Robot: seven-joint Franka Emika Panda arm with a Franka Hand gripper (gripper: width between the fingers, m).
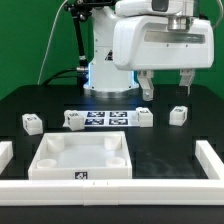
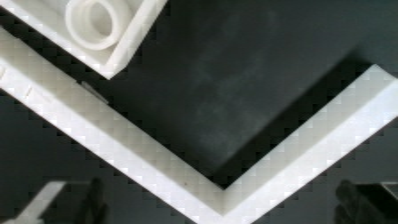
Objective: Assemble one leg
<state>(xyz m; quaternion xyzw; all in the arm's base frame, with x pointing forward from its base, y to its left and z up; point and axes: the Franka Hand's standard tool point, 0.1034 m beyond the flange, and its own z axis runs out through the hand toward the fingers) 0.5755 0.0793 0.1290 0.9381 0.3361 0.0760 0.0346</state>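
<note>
Four small white legs with tags stand in a row on the black table: one [image 1: 31, 123] at the exterior view's left, one [image 1: 74, 120] beside the marker board [image 1: 105, 118], one [image 1: 144, 117] and one [image 1: 178, 114] to the right. My gripper [image 1: 166, 88] hangs open and empty above the front right corner of the white rail, touching nothing. In the wrist view the gripper [image 2: 214, 208] is open, with its dark fingers [image 2: 59, 202] at the frame edge. No leg shows there.
The large white square panel [image 1: 82, 158] with corner sockets lies in front; its corner also shows in the wrist view [image 2: 98, 28]. A white border rail [image 1: 208, 160] frames the table, and its corner [image 2: 196, 150] lies under the wrist camera. The robot base [image 1: 105, 60] stands behind.
</note>
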